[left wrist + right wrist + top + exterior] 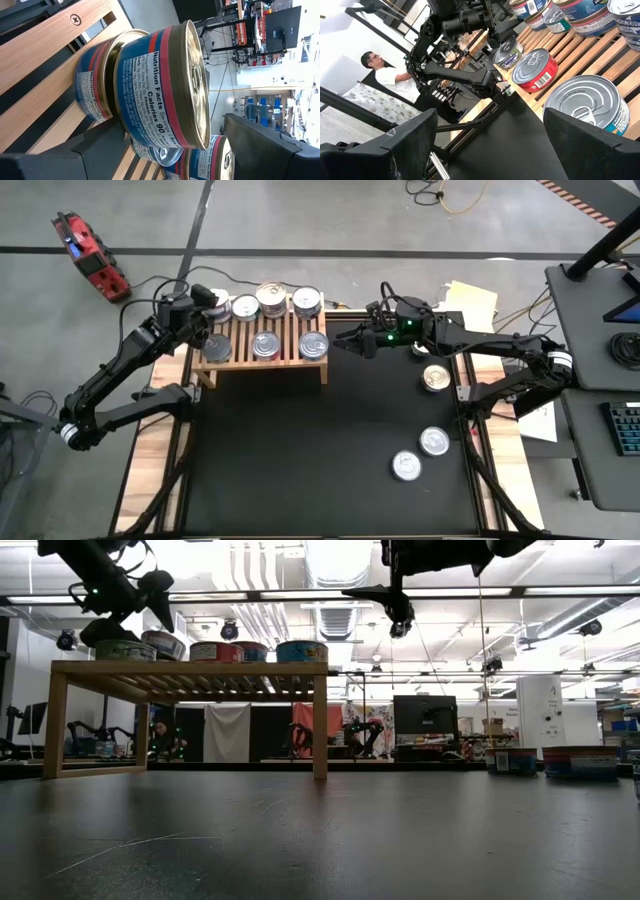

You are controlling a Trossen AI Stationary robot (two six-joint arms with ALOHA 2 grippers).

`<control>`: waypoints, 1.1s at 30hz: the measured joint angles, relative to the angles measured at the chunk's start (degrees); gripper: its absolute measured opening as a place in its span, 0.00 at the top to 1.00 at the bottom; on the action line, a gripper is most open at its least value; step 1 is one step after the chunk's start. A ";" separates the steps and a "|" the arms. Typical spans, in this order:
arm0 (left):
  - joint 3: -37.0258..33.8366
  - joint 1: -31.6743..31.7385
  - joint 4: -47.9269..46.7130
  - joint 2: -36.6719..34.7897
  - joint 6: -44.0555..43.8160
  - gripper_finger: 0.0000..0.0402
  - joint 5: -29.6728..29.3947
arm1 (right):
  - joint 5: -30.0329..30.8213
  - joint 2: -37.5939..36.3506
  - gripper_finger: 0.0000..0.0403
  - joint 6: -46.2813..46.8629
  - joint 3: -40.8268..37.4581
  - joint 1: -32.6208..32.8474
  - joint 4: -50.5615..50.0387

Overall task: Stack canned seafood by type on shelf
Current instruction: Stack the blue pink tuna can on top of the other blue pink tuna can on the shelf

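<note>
At the far left of the black tabletop (300,450), the left arm reaches in to the left end of the wooden shelf (262,360). Its left pincer (212,303) stands wide open at the shelf's left rear corner, gripping nothing; in the left wrist view a stack of two blue-and-red labelled tins (150,90) sits between its dark fingers (265,150) on the slats, the upper tin resting slightly off-centre on the lower one.

Across the shelf's slatted top the canned seafood is set in two rows: a silver-lidded tin (245,307) by the left pincer, a taller stack (271,298) in the middle of the back row and another tin (307,303) to its right, then three tins in front (266,346) and (313,345).

Just past the shelf's right end, the right pincer (352,343) hangs above the tabletop with its fingers spread wide and empty, pointing toward the shelf. In the right wrist view a person (390,75) stands in the room beyond.

Farther right, four loose tins lie on the tabletop: one partly hidden under the right arm, a gold-lidded one (435,378) near the right arm, and two silver ones (434,442) and (406,466) close together nearer the front edge.
</note>
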 joint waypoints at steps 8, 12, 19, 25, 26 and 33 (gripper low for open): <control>0.00 0.04 -0.14 0.00 6.23 0.20 -0.51 | 0.02 0.01 0.12 0.00 0.00 0.00 -0.01; 0.00 0.04 -0.01 0.00 9.60 0.20 -0.89 | 0.00 0.01 0.12 -0.01 0.00 0.00 0.00; 0.00 0.04 0.07 0.00 15.25 0.20 -0.95 | 0.00 0.01 0.12 0.13 0.00 0.00 -0.02; 0.00 0.02 -0.22 0.00 16.18 0.20 -0.50 | 0.00 0.01 0.12 0.63 0.00 0.00 -0.01; 0.00 0.02 -0.43 0.00 15.85 0.20 -0.11 | 0.00 0.01 0.12 0.72 0.00 0.00 -0.01; 0.02 0.00 -0.93 0.00 11.39 0.20 2.12 | 0.00 0.01 0.12 0.70 0.00 0.00 -0.02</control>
